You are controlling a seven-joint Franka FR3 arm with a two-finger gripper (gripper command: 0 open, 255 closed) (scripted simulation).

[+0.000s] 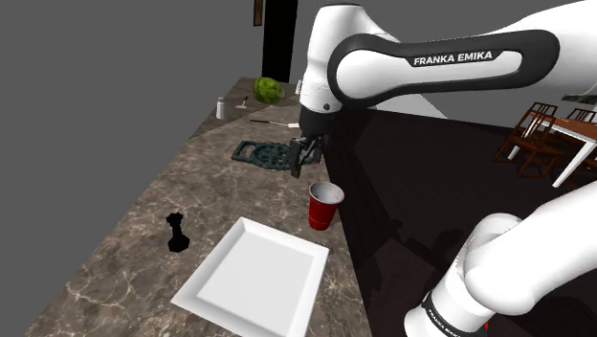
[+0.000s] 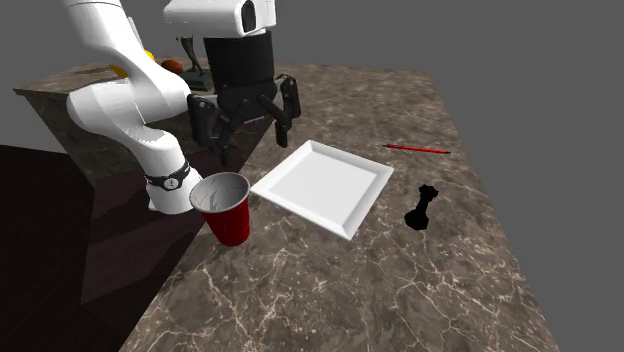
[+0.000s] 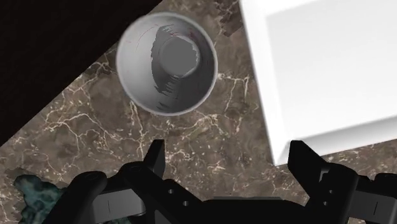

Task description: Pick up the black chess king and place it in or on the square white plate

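Black chess king (image 2: pixel 422 209), seemingly upright

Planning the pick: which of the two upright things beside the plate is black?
The chess king, on the plate's side away from the arm; the other is an open red cup.

Home kitchen, by the look. Long brown marbled stone counter (image 1: pixel 134 249); leafy green vegetable (image 1: pixel 268 91) and small shaker (image 1: pixel 220 108) at its far end (wall side). Wooden dining chairs (image 1: pixel 534 134) and table (image 1: pixel 582 117) beyond.

Brown marbled counter (image 2: pixel 400 290), bearing square white plate (image 2: pixel 325 185), red cup (image 2: pixel 225 212), black chess king (image 2: pixel 423 208), thin red stick (image 2: pixel 417 148)
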